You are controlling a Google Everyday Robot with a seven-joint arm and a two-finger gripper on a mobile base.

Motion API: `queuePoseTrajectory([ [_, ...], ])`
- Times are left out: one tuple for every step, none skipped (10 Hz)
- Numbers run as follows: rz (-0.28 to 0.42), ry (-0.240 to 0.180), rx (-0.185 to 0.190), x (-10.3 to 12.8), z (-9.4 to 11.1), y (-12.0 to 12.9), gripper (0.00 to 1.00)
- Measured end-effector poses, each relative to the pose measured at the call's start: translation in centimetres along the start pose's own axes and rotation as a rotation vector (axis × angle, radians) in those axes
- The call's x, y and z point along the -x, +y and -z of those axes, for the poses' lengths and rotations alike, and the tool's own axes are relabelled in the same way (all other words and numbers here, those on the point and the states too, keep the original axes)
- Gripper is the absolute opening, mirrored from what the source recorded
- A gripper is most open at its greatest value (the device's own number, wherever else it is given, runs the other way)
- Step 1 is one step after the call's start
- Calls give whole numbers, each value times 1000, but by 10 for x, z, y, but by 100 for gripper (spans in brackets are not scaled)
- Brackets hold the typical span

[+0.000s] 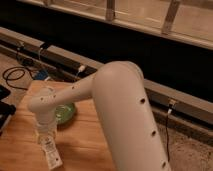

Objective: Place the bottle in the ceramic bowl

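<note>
The green ceramic bowl sits on the wooden table, partly hidden behind my wrist. My gripper points down just in front and to the left of the bowl. It is shut on the pale bottle, whose printed label shows below the fingers. The bottle hangs slightly tilted, low over the table and outside the bowl. My big white arm fills the middle and right of the camera view and hides the table's right part.
A black cable and a blue item lie on the floor behind the table. A dark object stands at the table's left edge. A long metal rail runs along the back.
</note>
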Motion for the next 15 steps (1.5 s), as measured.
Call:
queuePoseTrajectory([
  [6, -34, 2, 6, 15, 0, 0],
  [5, -80, 6, 17, 37, -9, 0],
  [0, -125, 14, 29, 57, -21, 0],
  [1, -160, 22, 39, 72, -28, 0],
  [6, -211, 38, 51, 92, -34, 0],
  [5, -237, 45, 56, 101, -39, 0],
  [7, -237, 45, 56, 101, -38, 0],
  [9, -236, 46, 56, 100, -37, 0],
  [6, -237, 45, 56, 101, -39, 0],
  [9, -235, 46, 56, 100, -37, 0],
  [8, -227, 45, 55, 97, -36, 0],
  [-5, -207, 24, 50, 90, -39, 0],
  [-12, -196, -6, 48, 81, -39, 0],
  [-13, -190, -23, 49, 76, -41, 0],
  [-15, -189, -48, 57, 77, -49, 0],
])
